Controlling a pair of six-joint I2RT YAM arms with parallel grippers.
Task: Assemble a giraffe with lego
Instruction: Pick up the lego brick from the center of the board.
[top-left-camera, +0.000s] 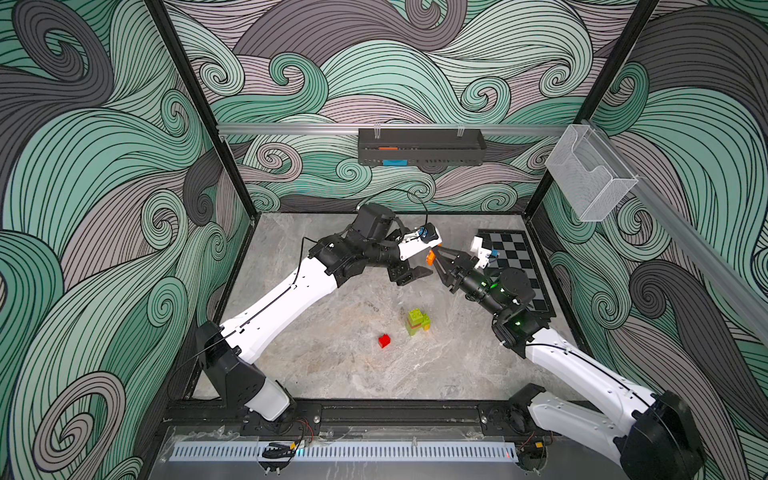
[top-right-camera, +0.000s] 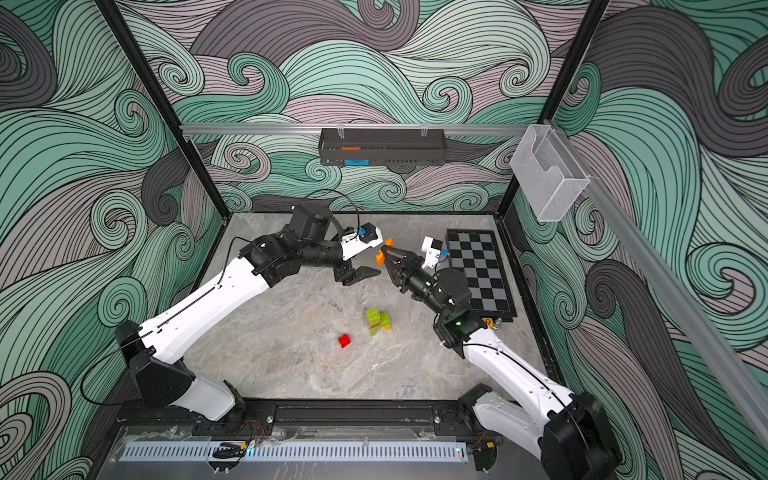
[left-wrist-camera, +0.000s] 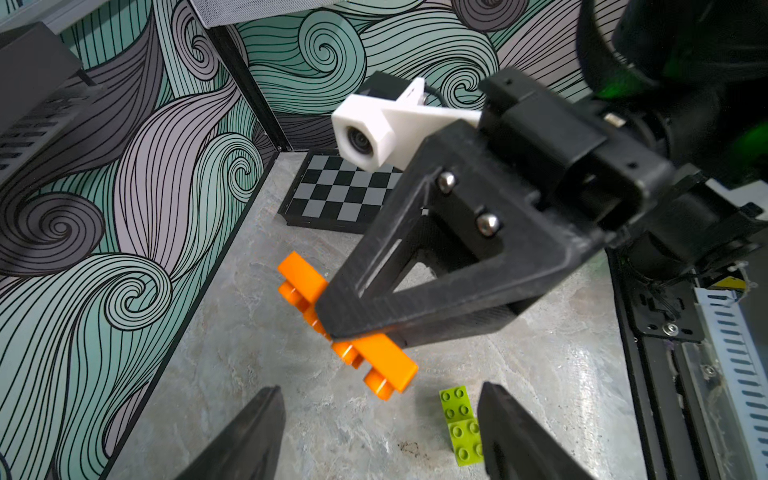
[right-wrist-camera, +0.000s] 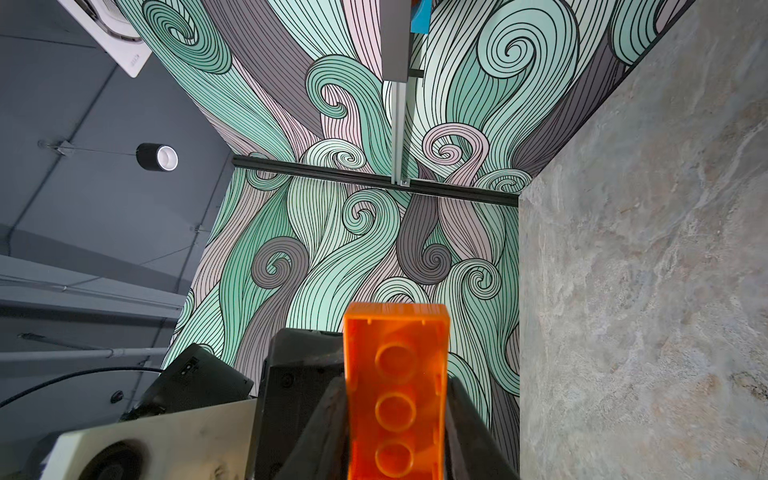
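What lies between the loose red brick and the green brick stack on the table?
Nothing: only bare table separates the red brick from the green stack, as both top views show.

Orange brick (right-wrist-camera: 397, 395) is glossy plastic; tabletop (right-wrist-camera: 644, 291) matt.

Counting now: one long orange brick (right-wrist-camera: 395, 374). One loose red brick (top-left-camera: 385, 340). One stack (top-left-camera: 417, 322) of bricks, and on it I make out two lime green tops (left-wrist-camera: 457, 405), one red layer (top-left-camera: 412, 331) and one yellow brick (top-left-camera: 427, 327). Any lime bricks lower down, I can't tell. One chequered board (top-left-camera: 519, 249). One black wall tray (top-left-camera: 419, 147), one clear bin (top-left-camera: 590, 178).
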